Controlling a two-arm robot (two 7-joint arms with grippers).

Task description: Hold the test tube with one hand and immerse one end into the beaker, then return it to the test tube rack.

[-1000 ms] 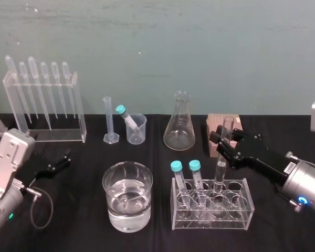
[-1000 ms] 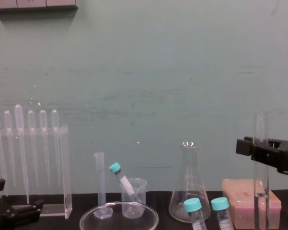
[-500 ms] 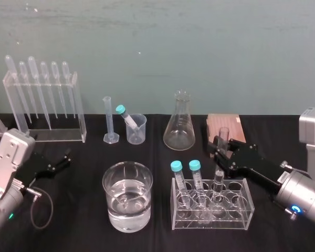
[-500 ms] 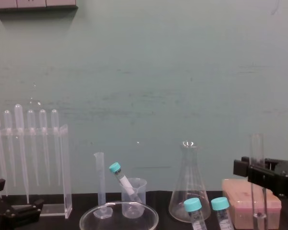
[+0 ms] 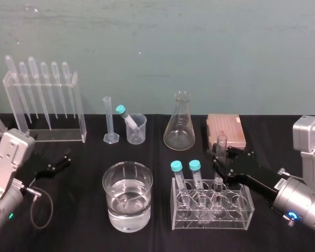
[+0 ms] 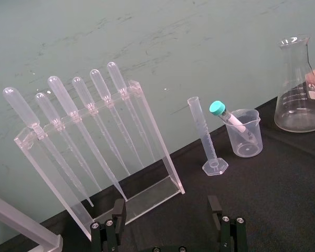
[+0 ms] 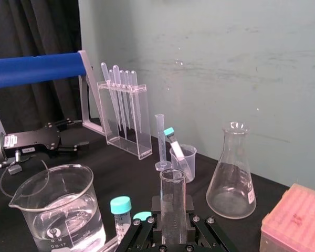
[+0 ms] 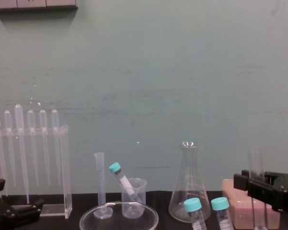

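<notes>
Soft, even light throughout — the wall [image 5: 199,52] uniformly lit, pale glints along the conical flask [image 5: 179,125].

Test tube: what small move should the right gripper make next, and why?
Probably open the fingers and let go: the right gripper is shut on the test tube, which stands upright in a hole of the rack. The left gripper lies parked, open, far left.

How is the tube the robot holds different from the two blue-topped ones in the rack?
The test tube is open-topped; the capped tubes wear teal caps. The test tube rises higher than the capped tubes. The right gripper's fingers hold the test tube; the capped tubes stand free. All are clear and sit in the rack.
</notes>
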